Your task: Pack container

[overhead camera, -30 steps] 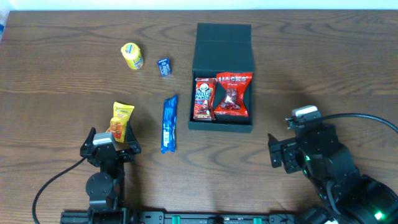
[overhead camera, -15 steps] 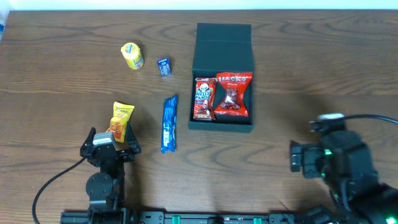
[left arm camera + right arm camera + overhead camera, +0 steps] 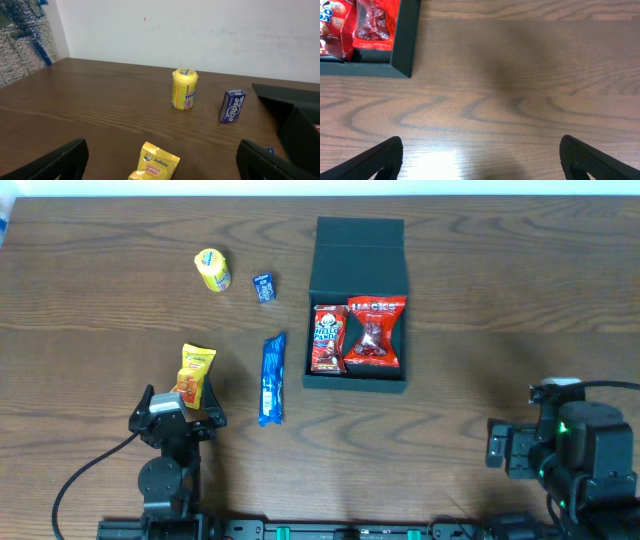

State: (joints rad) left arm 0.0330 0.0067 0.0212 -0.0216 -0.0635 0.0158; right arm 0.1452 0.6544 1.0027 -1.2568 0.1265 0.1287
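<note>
**Q:** What is held in the container [image 3: 358, 258], and where is it placed?

**A:** It is set on the table [image 3: 500, 300], right of centre toward the far edge. Two packets are laid side by side in its tray: a Hello Panda packet [image 3: 326, 338] at the left, touching a red Hacks packet [image 3: 375, 332] at the right.

**Q:** How is the container itself seen?

**A:** A matte dark green-black square box is shown, with its hinged lid folded back flat on the far side.

**Q:** And the tools?

**A:** The left gripper [image 3: 181, 401] is spread wide at the near edge of a yellow Julie's packet [image 3: 197, 370], nothing being held. The right gripper [image 3: 480, 161] is likewise spread wide over bare wood, well apart from the box.
</note>
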